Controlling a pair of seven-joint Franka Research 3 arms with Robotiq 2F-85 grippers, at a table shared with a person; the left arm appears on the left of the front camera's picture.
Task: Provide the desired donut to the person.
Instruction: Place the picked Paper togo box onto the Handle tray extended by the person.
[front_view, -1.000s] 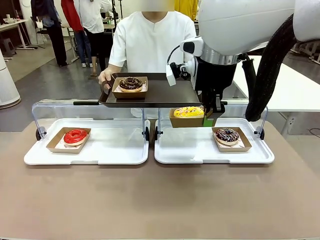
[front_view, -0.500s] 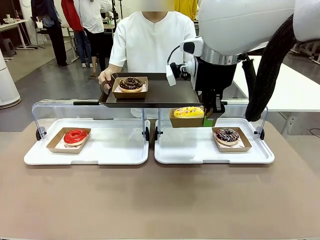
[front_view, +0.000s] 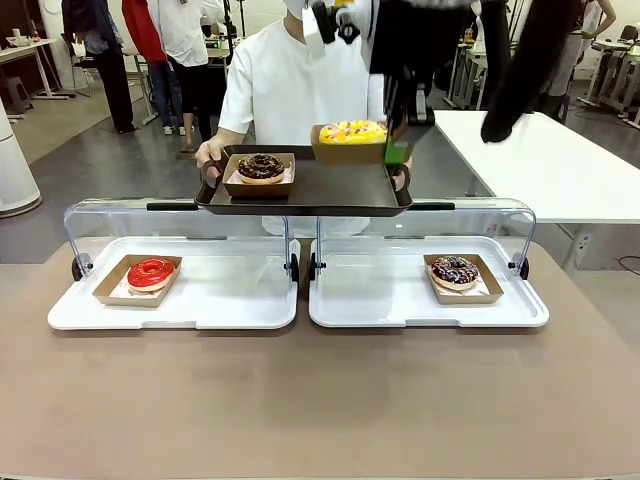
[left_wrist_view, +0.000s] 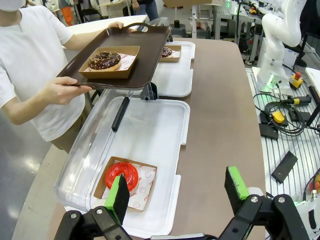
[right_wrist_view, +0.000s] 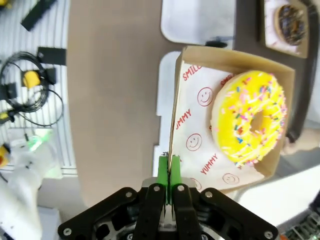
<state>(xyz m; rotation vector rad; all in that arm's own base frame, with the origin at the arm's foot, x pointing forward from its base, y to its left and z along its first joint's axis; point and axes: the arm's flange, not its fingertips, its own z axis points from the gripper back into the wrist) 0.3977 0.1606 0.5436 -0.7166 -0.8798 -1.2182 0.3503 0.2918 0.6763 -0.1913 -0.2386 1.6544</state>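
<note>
Front view: the right hand (front_view: 398, 128) hangs in the upper middle of the frame, its fingers pinched together on the right-hand wall of a brown cardboard box (front_view: 348, 150) that carries the yellow sprinkled donut (front_view: 352, 131). The box is held up above the right part of the dark brown tray (front_view: 330, 192) — whether its underside touches the tray cannot be told. The person (front_view: 300, 80) in the white shirt stands behind, gripping the tray at both ends; on its left part sits a chocolate donut (front_view: 262, 165) in its own box.

Lower in the frame, two white trays with clear lids swung back lie side by side on the table (front_view: 320, 400). The left white tray (front_view: 230, 305) holds a red glazed donut (front_view: 151, 271) in a box near its left end; the right white tray (front_view: 380, 305) holds a dark sprinkled donut (front_view: 455, 269) in a box near its right end.

Right wrist view: the green pads (right_wrist_view: 163, 172) are pressed tight on the thin cardboard wall at the bottom middle, and the yellow donut fills the right of the frame on printed paper.

Left wrist view: the left hand (left_wrist_view: 177, 190) stands wide open with nothing between its fingers, at the bottom of the frame — beyond the left end of the white tray with the red donut. The person's tray with the chocolate donut is at the upper left.
</note>
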